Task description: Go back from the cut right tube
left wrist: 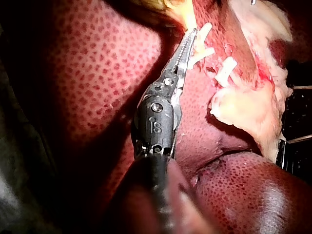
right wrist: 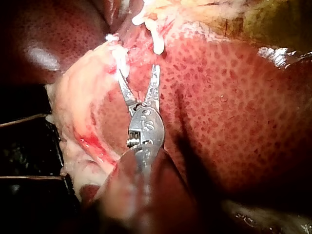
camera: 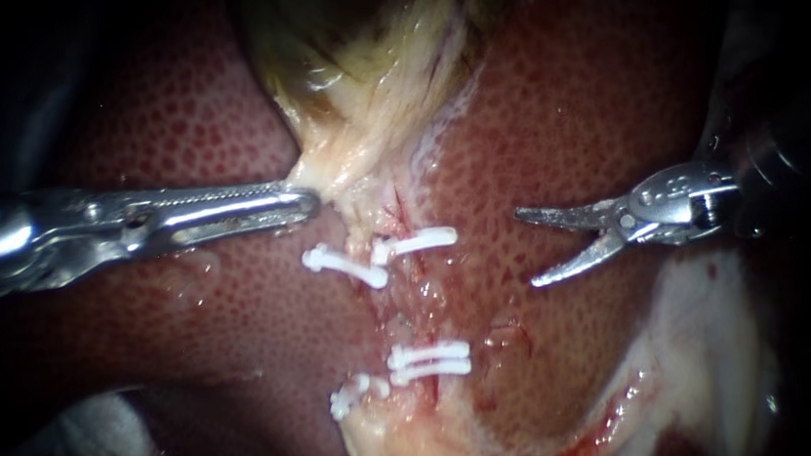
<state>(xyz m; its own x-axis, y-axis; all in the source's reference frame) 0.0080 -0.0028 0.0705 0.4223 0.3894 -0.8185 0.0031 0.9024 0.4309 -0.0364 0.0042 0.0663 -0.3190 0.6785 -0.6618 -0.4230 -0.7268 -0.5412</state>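
The liver (camera: 609, 92) fills the field, with the gallbladder (camera: 360, 46) above it. The left instrument (camera: 311, 204) has its jaws closed on the gallbladder's pale neck. The right instrument (camera: 526, 248) hovers with blades apart (holding nothing); I'd draw it straight back along its shaft, off the liver. The cut right tube (camera: 416, 296) lies ahead of those blades, well apart, between white clips (camera: 417, 242).

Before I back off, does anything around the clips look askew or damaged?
One upper clip sits tilted, out of line with its level neighbour. Slight blood streaks the pale tissue below. Nothing else stands out.
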